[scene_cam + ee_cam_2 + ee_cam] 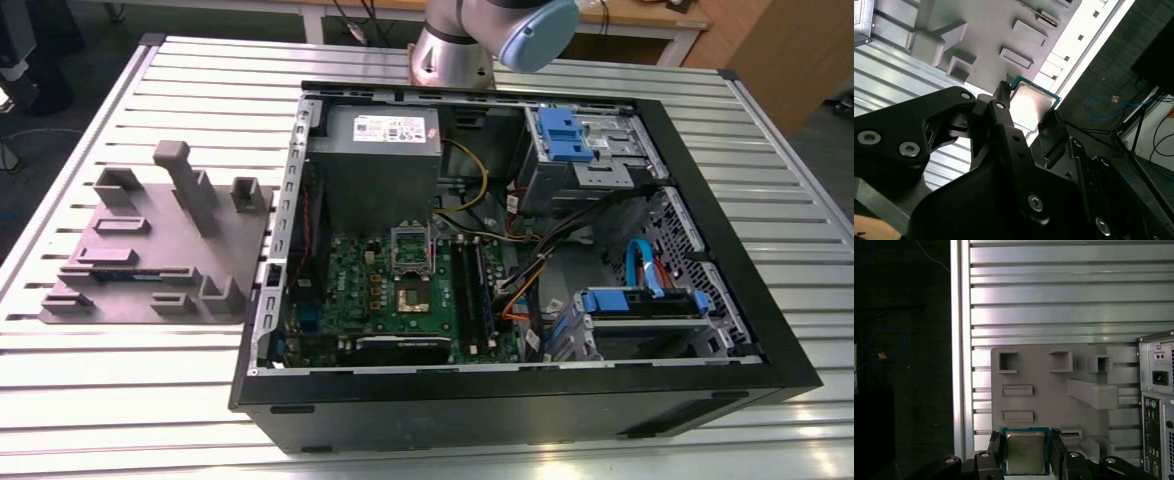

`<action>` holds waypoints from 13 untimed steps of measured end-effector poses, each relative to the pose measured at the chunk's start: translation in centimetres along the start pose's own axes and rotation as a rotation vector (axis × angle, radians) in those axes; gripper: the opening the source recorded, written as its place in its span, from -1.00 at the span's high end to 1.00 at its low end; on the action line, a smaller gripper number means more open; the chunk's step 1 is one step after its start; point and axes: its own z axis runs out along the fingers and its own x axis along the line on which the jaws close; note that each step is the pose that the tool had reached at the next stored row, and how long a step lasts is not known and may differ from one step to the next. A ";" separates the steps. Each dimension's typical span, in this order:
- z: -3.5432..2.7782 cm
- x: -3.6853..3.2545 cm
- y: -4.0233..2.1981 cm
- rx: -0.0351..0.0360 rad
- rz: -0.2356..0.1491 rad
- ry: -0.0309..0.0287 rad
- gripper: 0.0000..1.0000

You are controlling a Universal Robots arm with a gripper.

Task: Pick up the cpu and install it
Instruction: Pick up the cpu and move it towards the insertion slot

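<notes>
Cpu | pinched by its side edges between the black fingers of your gripper | shiny lid toward the first wrist view | at the edge of the grey fixture tray, slatted table beyond.

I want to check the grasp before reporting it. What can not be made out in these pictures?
- Exterior view: the arm is cut off by the top edge.
- Second wrist view: the gripper hides part of the cpu.
- Both wrist views: the cpu's underside faces away.
- Exterior view: the socket is too small to judge its contacts.
</notes>
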 end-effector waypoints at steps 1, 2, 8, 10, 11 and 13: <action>-0.01 0.00 0.00 0.0001 0.000 0.0001 0.06; 0.00 0.00 0.00 0.0000 0.000 0.0000 0.06; -0.02 0.00 0.00 0.0001 0.000 0.0000 0.06; -0.03 -0.03 0.01 0.0002 0.000 0.0003 0.06; -0.03 -0.07 0.01 0.0002 0.000 0.0003 0.06; -0.01 -0.28 0.02 0.0000 0.000 0.0001 0.06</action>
